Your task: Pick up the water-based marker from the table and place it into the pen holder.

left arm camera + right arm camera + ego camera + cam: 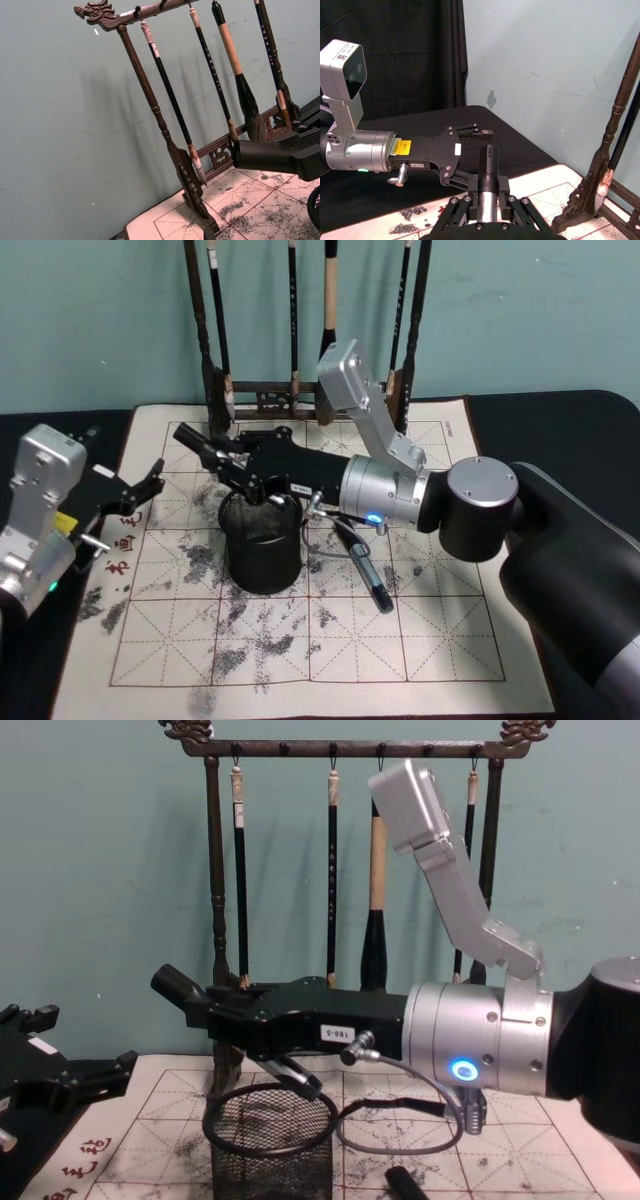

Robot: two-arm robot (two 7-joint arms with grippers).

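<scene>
My right gripper (240, 472) is shut on the water-based marker (200, 445), a silver barrel with a black end that sticks out past its fingers (506, 200). The marker (178, 986) is tilted and hangs just above the pen holder (262, 562), a black wire-mesh cup on the ink-stained mat. Its free end (260, 156) reaches beyond the holder's rim (268, 1100) towards the left. The same barrel (488, 175) runs between the right fingers in the right wrist view. My left gripper (135, 490) stands open at the mat's left edge, apart from the holder.
A tall dark wooden brush rack (300, 390) with several hanging brushes stands at the back of the gridded practice mat (400, 640). Another dark pen (365, 575) lies on the mat right of the holder. Black cloth covers the table around the mat.
</scene>
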